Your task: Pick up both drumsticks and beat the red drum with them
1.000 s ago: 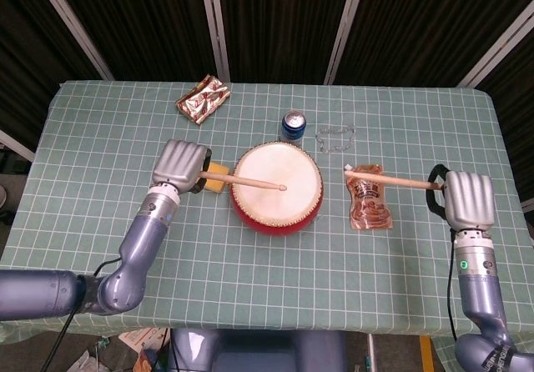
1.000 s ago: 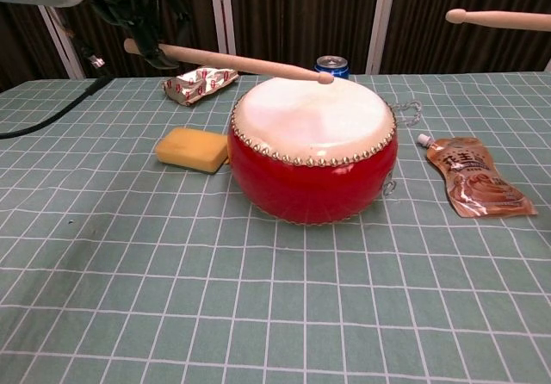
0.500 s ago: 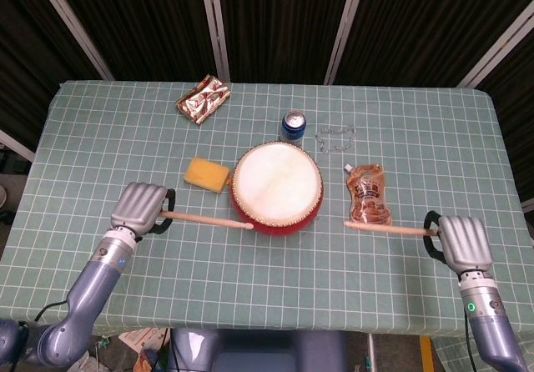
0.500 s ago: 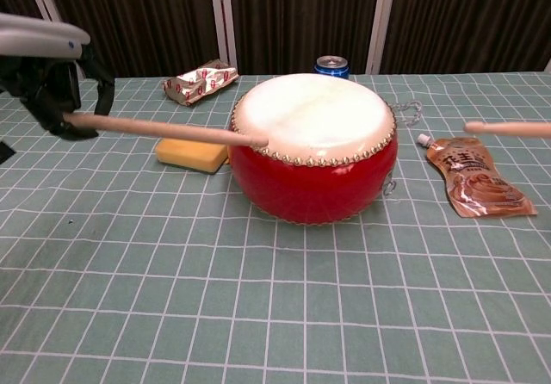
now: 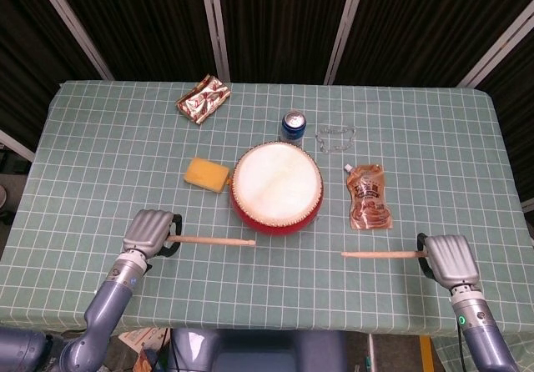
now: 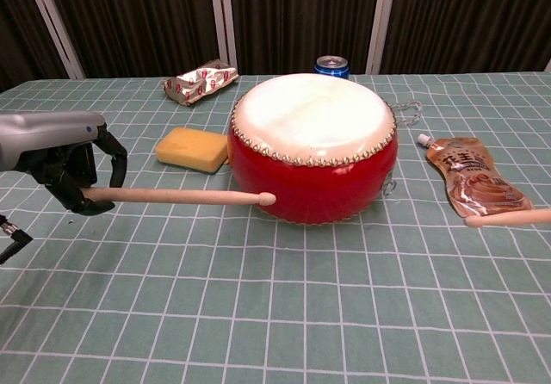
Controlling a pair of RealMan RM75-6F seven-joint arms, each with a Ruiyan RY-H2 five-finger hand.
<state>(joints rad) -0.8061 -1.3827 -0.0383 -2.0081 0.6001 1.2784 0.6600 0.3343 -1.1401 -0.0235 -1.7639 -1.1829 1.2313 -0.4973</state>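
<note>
Both sticks dropped lower, off red drum: left hand & right hand grip drumsticks at 7 & 4 o'clock; pickup done, beating maybe finishing.

The red drum stands upright near the middle of the table, its pale skin facing up and a row of studs around the rim. Two plain wooden drumsticks are held level toward the table's front edge, tips pointing inward. The left drumstick ends just in front of the drum's left side; the right drumstick is well apart from it.
</note>
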